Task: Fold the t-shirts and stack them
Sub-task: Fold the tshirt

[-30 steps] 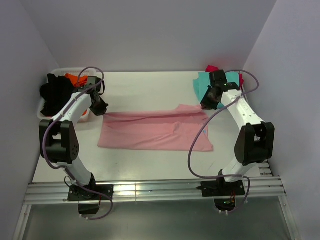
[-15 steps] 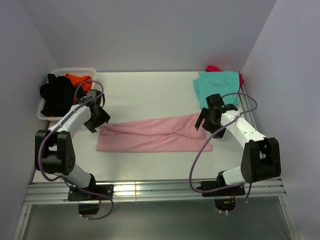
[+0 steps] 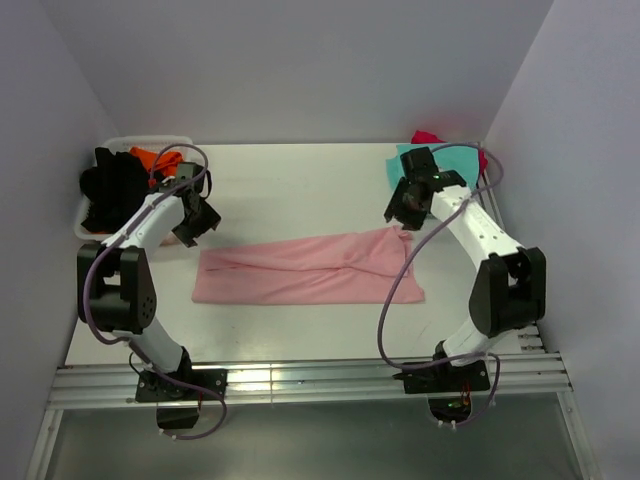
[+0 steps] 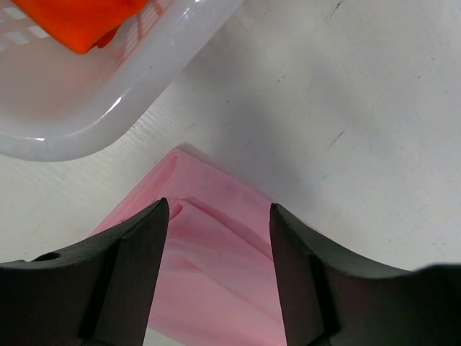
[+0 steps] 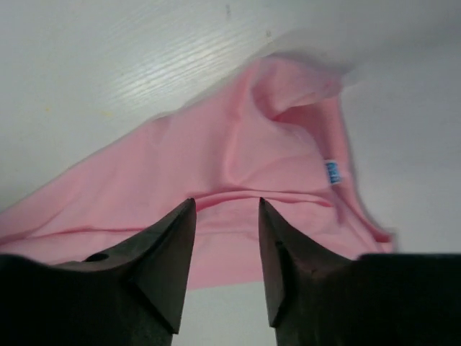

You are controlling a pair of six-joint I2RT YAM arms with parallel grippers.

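Pink shirt (image 3: 310,268) lies as a long folded strip mid-tabletop (image 3: 300,190), w/ left hand (image 3: 197,218) & right hand (image 3: 405,207) both spread, empty, over its far corners; next fold prob. needs matched pinches so edges align.

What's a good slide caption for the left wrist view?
Open left gripper over a corner of the light pink t-shirt, beside the white basket holding an orange t-shirt.
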